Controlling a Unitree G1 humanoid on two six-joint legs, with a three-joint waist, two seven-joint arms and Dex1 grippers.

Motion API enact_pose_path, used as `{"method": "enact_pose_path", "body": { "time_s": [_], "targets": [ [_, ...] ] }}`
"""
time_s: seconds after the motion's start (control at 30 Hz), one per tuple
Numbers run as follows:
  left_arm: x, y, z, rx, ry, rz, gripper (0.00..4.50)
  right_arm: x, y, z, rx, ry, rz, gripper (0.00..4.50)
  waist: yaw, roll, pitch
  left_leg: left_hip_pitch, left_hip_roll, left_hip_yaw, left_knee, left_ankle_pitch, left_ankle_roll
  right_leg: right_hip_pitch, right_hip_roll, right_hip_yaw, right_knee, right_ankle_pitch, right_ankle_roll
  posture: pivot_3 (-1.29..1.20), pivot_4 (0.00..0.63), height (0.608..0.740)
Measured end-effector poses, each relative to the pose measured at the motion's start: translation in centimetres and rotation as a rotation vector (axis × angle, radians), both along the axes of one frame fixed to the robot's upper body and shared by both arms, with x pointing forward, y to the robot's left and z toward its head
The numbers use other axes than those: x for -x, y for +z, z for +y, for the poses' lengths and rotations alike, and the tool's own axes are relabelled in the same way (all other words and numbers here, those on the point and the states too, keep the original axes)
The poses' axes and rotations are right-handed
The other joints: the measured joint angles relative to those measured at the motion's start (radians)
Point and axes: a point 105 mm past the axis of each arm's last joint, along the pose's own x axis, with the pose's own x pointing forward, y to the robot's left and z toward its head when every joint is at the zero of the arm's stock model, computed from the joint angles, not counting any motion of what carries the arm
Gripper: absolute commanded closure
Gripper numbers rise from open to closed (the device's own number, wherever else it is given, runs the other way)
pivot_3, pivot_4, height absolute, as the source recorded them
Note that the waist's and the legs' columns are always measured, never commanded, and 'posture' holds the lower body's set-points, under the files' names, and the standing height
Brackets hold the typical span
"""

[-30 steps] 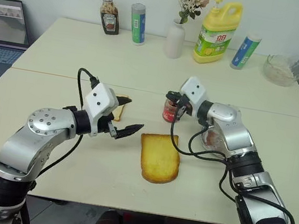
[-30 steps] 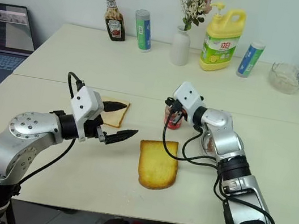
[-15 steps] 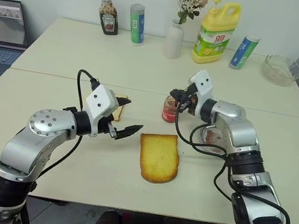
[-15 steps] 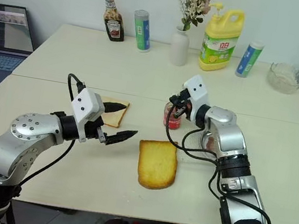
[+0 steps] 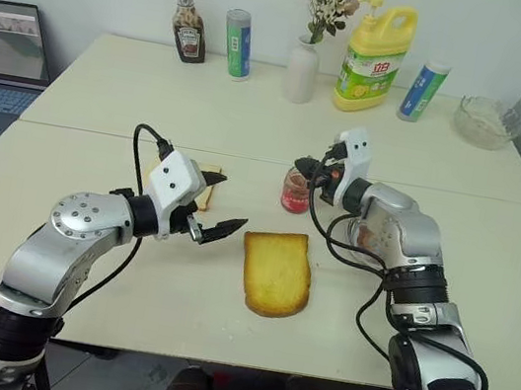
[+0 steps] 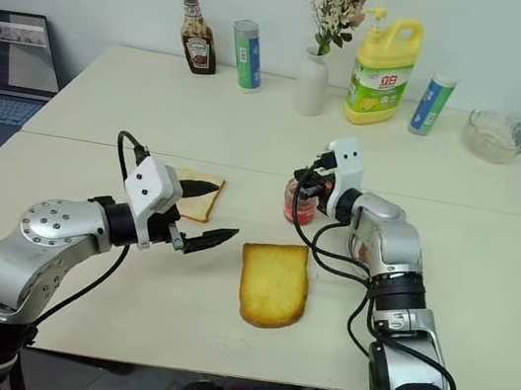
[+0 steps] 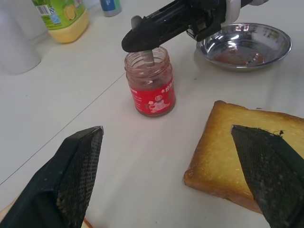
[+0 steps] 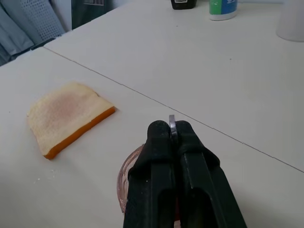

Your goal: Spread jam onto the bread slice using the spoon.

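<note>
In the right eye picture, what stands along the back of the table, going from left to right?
Brown ketchup bottle → green and blue can → white vase of dried flowers → yellow dish soap jug → second green and blue can → clear glass bowl.

The right gripper (image 6: pixel 314 183) has rolled over at the wrist. A second ago its white block sat low and leaned to the side; now the block stands up on top. The gripper has shifted a little sideways, so its tips sit just above the jam (image 7: pixel 151 81) jar's open mouth. The spoon (image 7: pixel 148 58) it pinches now hangs straight down from the tips into the jar
</note>
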Motion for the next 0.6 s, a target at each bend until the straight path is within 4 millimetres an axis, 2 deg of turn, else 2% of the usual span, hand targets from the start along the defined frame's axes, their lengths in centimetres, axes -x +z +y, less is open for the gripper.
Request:
{"method": "enact_pose_path", "body": {
  "time_s": [0.43,0.6],
  "targets": [
    [-0.06,-0.52,-0.12,-0.019,-0.015,0.006,0.0,-0.12,-0.16,-0.99,-0.168,-0.056,0.149,4.49,-0.005,0.0,0.0,-0.001,0.0,0.0,-0.001,0.0,0.0,-0.001,0.0,0.0,-0.001,0.0,0.0,0.0,0.15,0.74],
    [-0.08,-0.53,-0.11,-0.022,-0.015,0.003,0.0,-0.1,0.51,-0.92,-0.205,-0.058,0.162,4.49,-0.009,0.0,0.0,-0.001,0.0,0.0,-0.001,0.0,0.0,-0.001,0.0,0.0,-0.001,0.0,0.0,0.0,0.15,0.74]
  ]
}}
